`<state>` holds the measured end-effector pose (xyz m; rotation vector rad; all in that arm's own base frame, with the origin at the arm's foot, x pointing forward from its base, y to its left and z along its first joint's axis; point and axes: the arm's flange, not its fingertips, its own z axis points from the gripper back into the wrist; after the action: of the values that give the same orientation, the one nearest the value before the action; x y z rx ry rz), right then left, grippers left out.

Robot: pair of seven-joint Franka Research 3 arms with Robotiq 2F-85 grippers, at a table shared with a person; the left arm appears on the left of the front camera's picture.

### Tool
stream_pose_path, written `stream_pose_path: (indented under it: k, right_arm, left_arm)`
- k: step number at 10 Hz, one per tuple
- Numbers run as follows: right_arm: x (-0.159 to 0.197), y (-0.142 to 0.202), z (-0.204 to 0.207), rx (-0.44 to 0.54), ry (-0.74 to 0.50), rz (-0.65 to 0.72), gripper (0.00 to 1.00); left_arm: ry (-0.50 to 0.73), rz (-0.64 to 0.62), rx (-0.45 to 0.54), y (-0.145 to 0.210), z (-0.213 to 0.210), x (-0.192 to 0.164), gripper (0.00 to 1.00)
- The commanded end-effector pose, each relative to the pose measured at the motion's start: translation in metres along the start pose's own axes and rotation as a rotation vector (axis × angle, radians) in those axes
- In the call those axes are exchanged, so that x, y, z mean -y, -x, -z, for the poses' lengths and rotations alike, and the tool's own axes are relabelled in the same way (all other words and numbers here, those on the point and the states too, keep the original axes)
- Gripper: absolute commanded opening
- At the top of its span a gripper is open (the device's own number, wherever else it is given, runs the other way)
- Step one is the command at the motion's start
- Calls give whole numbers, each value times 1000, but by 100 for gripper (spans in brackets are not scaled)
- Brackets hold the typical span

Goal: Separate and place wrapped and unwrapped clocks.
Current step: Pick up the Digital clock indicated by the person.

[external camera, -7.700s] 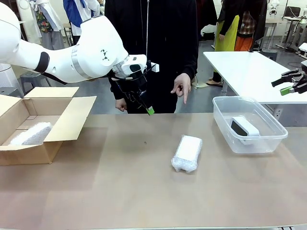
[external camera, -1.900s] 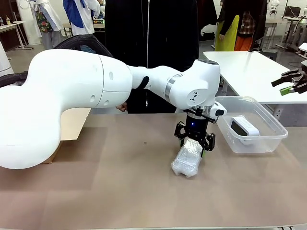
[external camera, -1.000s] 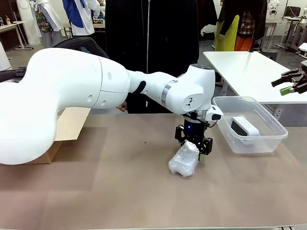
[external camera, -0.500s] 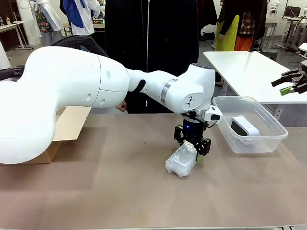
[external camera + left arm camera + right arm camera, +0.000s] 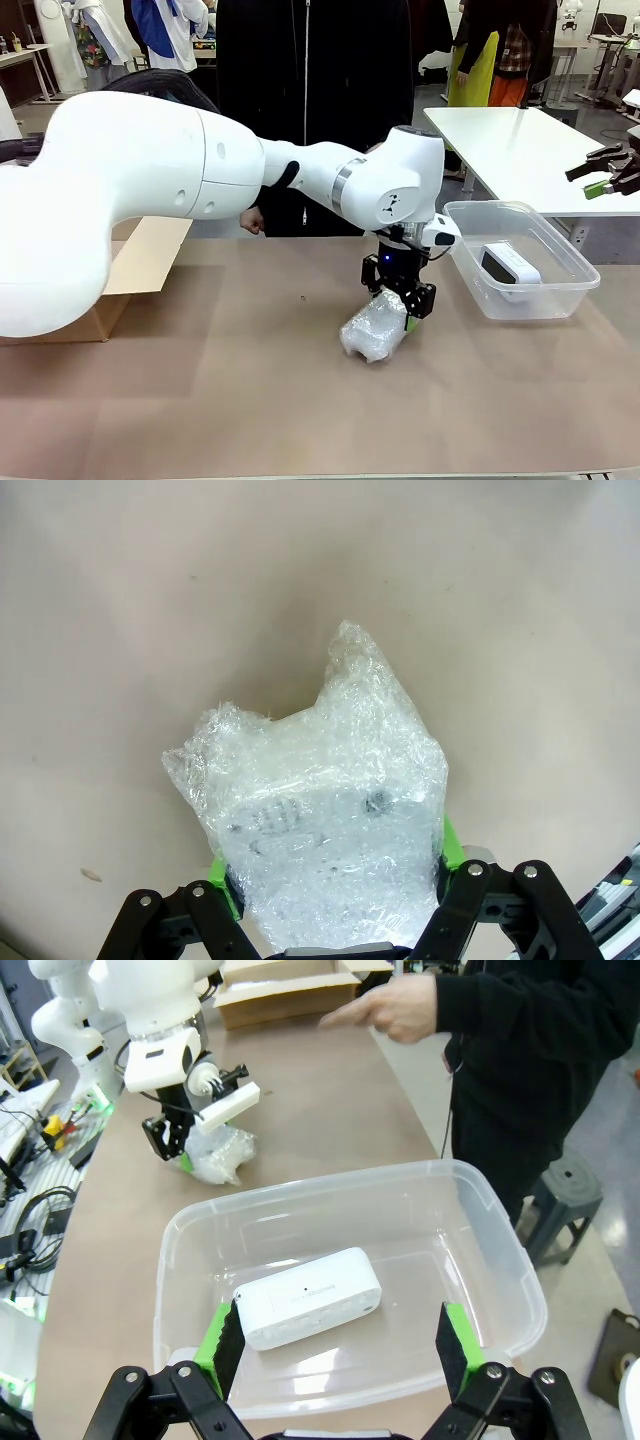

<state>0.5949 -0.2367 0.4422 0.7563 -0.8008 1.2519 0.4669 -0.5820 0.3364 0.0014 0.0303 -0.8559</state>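
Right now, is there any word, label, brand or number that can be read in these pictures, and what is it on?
None can be read.
White arm: a small dark mark, too small to read.
Wrapped clock: dark spots under the wrap, no letters.
Bare clock in the clear bin: no print shows.

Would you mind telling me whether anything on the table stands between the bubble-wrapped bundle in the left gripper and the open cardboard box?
Nothing visible does. The left gripper is shut on the white bubble-wrapped bundle, and the brown tabletop between it and the open cardboard box holds no objects. The left arm's bulk hides most of the box.
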Motion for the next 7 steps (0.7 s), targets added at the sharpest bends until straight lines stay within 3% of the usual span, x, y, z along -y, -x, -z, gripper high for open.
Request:
stream_pose_path:
  k: [1, 3, 4, 5, 6, 7]
  right_arm:
    - [0, 0, 2, 8, -2, -1, 100]
    - [0, 0, 2, 8, -2, -1, 100]
    - [0, 0, 2, 8, -2, -1, 100]
    - [0, 0, 2, 8, -2, -1, 100]
    - [0, 0, 2, 8, -2, -1, 100]
    - [0, 0, 2, 8, -2, -1, 100]
  left_arm:
    - [-1, 35, 19, 12, -29, -7, 0]
    - [-39, 46, 64, 19, -59, -13, 0]
    - [-70, 52, 60, 21, -73, -14, 65]
    - [-92, 61, 46, 23, -88, -18, 65]
    - [-103, 60, 46, 24, -101, -22, 46]
    - [-112, 56, 53, 24, -112, -26, 65]
